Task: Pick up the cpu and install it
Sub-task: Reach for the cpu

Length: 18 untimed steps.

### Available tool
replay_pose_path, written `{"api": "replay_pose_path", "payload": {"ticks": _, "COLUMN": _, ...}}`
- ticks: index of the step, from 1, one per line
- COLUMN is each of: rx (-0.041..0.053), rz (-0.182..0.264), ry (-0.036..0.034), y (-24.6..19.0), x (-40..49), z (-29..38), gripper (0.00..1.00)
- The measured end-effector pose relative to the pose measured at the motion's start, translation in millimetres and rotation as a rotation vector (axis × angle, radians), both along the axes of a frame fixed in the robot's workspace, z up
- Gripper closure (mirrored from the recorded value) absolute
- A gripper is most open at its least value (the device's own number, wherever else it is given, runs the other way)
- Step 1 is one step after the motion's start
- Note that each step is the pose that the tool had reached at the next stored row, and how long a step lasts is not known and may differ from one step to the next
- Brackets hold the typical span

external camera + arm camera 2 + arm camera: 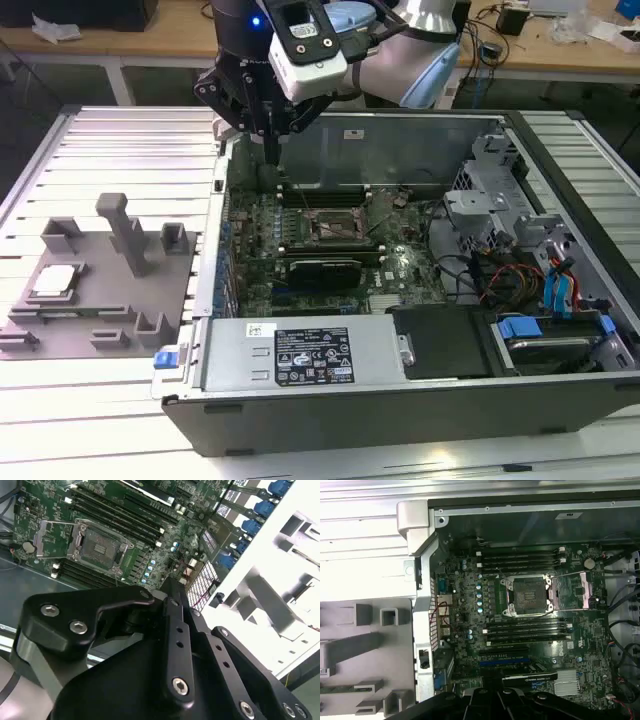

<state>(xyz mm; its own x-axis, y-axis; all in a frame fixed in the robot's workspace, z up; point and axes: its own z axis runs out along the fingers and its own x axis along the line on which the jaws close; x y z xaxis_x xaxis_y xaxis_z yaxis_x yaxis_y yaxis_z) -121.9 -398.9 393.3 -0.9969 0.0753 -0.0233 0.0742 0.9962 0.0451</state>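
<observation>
The cpu (52, 283) lies flat, pale metal face up, in a shallow seat near the edge of the grey tray (100, 322) on the exterior view's left, close to that tray's near corner. Nothing touches it. I judge it light and stiff but delicate. The smooth metal top would give little friction, and the underside contacts should not be scraped, so the safest hold looks to be across two opposite thin edges, kept level. The tray rests on the slatted bench (120, 130), just beside the open computer case (420, 415). Upright blocks on the tray stand between the cpu and the case. Inside the case, on the green motherboard (400, 268), the dark square socket (335, 228) is bare. In the first wrist view its metal frame (577, 590) is swung open beside the socket (527, 597). The gripper (272, 150) hangs above the back corner of the case, on the tray's side, well apart from the cpu and away from the socket. Its fingers look pressed together into one narrow tip with nothing between them. In the second wrist view the gripper (172, 586) points down toward the board's edge, with the socket (100, 542) off to one side.
</observation>
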Motion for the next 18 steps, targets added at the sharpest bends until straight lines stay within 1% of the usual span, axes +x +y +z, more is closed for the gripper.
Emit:
{"api": "replay_pose_path", "payload": {"ticks": 8, "rx": 0.0, "rz": 0.0, "ry": 0.0, "y": 0.0, "x": -0.1, "z": 0.0, "gripper": 0.89}}
{"api": "replay_pose_path", "payload": {"ticks": 14, "rx": 0.0, "rz": 0.0, "ry": 0.0, "y": 0.0, "x": -2.0, "z": 0.0, "gripper": 0.89}}
{"api": "replay_pose_path", "payload": {"ticks": 18, "rx": 0.0, "rz": 0.0, "ry": 0.0, "y": 0.0, "x": -6.9, "z": 0.0, "gripper": 0.89}}
